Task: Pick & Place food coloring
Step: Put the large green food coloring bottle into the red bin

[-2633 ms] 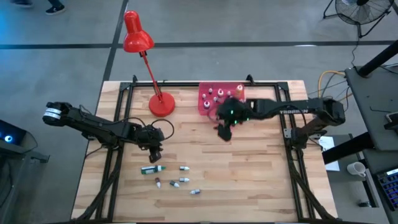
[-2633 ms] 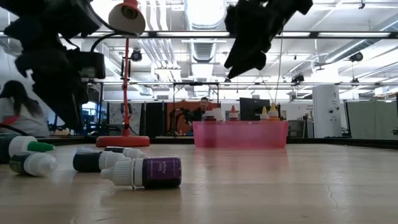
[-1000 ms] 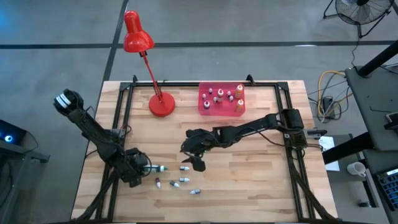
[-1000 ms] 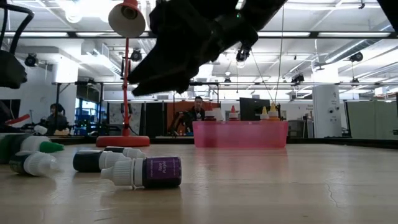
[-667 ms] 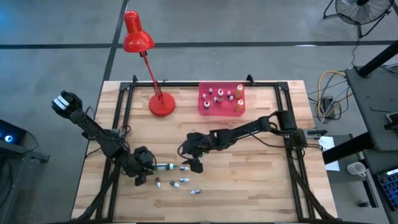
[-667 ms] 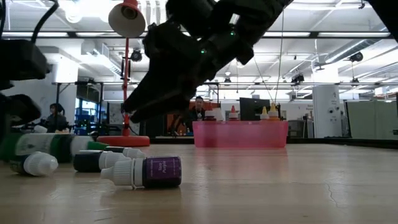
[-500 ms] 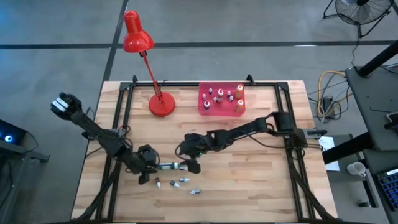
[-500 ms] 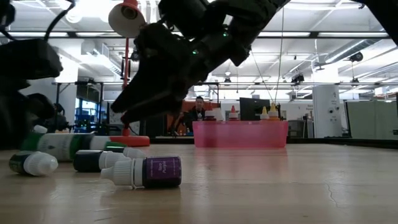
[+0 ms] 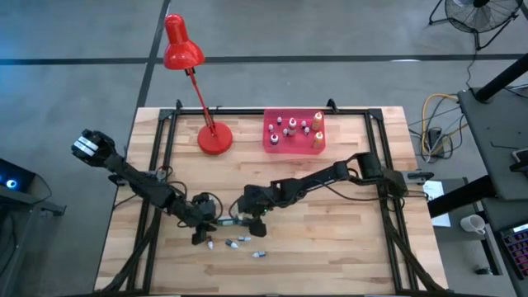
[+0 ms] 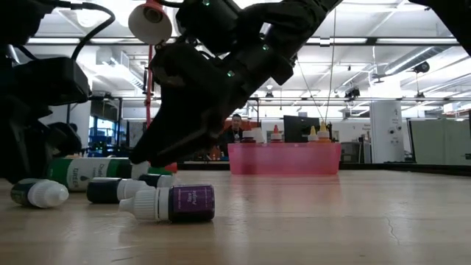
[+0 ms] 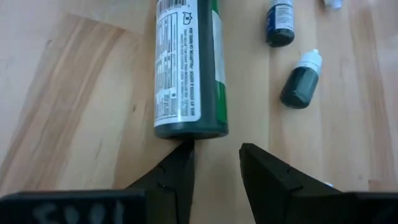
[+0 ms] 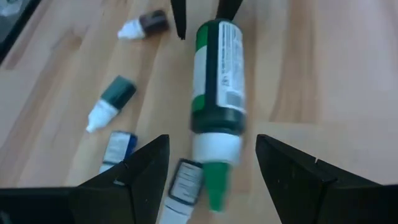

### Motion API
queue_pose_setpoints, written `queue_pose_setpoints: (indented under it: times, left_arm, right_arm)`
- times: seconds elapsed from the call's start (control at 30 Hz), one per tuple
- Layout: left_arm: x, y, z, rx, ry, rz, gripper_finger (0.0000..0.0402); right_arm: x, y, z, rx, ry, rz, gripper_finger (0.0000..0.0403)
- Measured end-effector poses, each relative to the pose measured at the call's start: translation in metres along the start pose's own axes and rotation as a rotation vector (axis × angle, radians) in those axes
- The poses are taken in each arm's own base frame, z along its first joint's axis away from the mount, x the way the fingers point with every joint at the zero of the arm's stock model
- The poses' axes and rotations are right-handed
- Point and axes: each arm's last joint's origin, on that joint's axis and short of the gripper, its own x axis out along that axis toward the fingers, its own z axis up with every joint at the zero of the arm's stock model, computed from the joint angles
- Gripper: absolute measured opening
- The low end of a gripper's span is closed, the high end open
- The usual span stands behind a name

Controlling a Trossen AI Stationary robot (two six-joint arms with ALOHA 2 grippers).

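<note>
1. Pale wooden table (image 9: pixel 330 247) in a wide workshop hall. At twelve o'clock on it, a pink rectangular plastic tray (image 9: pixel 268 147), already carrying several small upright dropper bottles.
2. At about seven o'clock from the table centre, a large dark green food coloring bottle with a white label (image 9: pixel 230 221), lying on its side with the pointed cap toward three o'clock. Now clearly farther toward three o'clock than a second ago, so apparently slid along the wood.
3. At the bottle's nine o'clock end, the left gripper (image 11: pixel 214 168), having followed it. Jaws partly open and holding nothing; one fingertip (image 11: pixel 183 155) touching or almost touching the flat base.
4. At the three o'clock end, the right gripper (image 12: pixel 214 177), come down low from the tray side within the last seconds. Jaws partly open, one finger on each side of the cap, not closed on it.
5. Just at six o'clock of the big bottle, the tiny loose dropper bottles (image 9: pixel 239 241), lying as before.
6. Probably a pass by pushing: bottle delivered into the right jaws, next to be closed on and carried to the tray. Some risk of rolling away.
</note>
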Motion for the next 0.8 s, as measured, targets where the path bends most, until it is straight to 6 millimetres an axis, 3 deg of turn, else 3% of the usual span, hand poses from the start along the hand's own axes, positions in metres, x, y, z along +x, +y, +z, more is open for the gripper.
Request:
queue_pose_setpoints:
  times: [0.3, 0.8]
  left_arm:
    - [0.0059, -0.0036, 0.0036, 0.016, -0.013, -0.023, 0.0106]
    - [0.0081, -0.0014, 0.0055, 0.007, -0.026, 0.005, 0.0106]
  right_arm:
    - [0.0030, 0.0062, -0.0042, -0.019, -0.005, -0.154, 0.0232]
    - [0.0031, 0.0068, -0.0078, -0.112, 0.040, -0.117, 0.0191]
